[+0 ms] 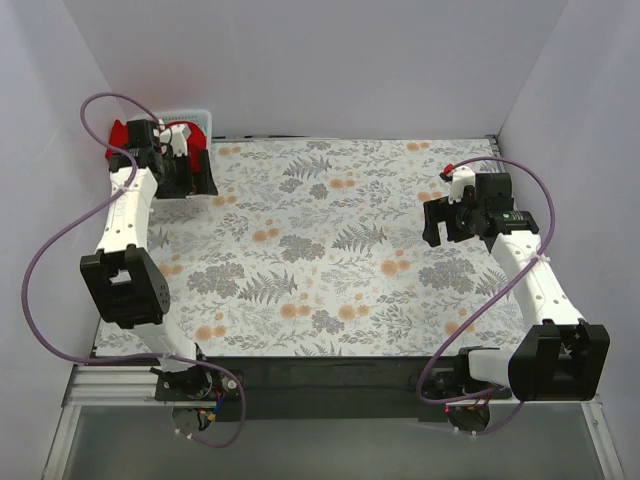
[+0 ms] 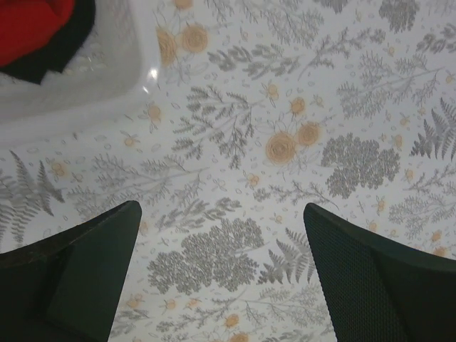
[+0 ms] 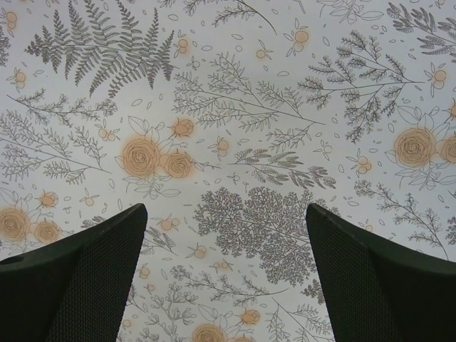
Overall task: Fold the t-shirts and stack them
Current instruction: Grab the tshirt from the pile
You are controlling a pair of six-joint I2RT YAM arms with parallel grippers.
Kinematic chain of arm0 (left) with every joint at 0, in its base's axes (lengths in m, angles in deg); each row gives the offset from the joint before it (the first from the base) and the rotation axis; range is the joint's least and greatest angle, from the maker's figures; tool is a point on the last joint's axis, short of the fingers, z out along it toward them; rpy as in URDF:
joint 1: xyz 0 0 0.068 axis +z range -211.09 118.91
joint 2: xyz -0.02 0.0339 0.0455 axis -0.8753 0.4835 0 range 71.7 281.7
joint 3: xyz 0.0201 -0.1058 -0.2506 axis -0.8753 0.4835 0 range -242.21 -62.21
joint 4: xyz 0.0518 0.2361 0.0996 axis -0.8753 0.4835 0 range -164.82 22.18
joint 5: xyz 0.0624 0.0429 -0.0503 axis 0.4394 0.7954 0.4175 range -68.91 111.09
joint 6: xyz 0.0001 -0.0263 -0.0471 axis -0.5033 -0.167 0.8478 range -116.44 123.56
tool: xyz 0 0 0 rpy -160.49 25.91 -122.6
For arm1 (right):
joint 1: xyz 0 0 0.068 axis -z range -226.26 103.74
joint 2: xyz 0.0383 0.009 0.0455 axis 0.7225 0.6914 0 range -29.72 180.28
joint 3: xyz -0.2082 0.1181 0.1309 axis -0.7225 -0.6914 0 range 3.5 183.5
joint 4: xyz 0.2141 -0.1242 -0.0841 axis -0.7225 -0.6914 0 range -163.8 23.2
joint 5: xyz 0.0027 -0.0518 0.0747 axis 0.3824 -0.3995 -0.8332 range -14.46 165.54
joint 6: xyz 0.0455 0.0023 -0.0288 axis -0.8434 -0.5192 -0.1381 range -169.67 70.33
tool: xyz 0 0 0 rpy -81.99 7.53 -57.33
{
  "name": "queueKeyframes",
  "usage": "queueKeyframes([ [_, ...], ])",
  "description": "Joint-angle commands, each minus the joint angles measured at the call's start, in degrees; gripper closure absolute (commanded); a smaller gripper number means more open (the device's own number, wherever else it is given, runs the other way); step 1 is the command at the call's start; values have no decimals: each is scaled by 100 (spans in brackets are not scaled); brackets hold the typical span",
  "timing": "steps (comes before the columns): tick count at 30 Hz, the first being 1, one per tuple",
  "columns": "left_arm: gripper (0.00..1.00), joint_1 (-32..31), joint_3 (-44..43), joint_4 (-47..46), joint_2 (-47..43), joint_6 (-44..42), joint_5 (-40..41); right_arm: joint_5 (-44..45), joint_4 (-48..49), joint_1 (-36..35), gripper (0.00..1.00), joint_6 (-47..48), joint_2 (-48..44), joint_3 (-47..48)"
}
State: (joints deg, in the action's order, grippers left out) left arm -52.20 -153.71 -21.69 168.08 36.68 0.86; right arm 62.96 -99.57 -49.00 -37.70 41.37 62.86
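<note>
Red tee and one black tee, both in the single white basket at 10 o'clock — left gripper and right gripper both spread wide over floral cloth, white walls around.

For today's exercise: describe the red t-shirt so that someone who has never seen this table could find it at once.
Start from the floral-print cloth that covers the table and go to its far-left corner, where a white plastic basket sits. The red t-shirt lies bunched inside that basket, against some black cloth. It is the only bright red fabric anywhere in the scene.
</note>
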Motion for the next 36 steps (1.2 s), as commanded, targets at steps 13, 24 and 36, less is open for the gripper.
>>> queueKeyframes([
  [13, 2, 509, -3937, -855, 2438, -53, 1372, -227, 87, 2, 2, 34, 98, 85],
  [24, 6, 904, -4076, -2209, 3492, 1275, 1162, -333, 96, 2, 2, 104, 168, -117],
  [36, 24, 887, -4279, -2886, 4529, 1302, 960, -114, -27, 2, 2, 130, 695, 111],
])
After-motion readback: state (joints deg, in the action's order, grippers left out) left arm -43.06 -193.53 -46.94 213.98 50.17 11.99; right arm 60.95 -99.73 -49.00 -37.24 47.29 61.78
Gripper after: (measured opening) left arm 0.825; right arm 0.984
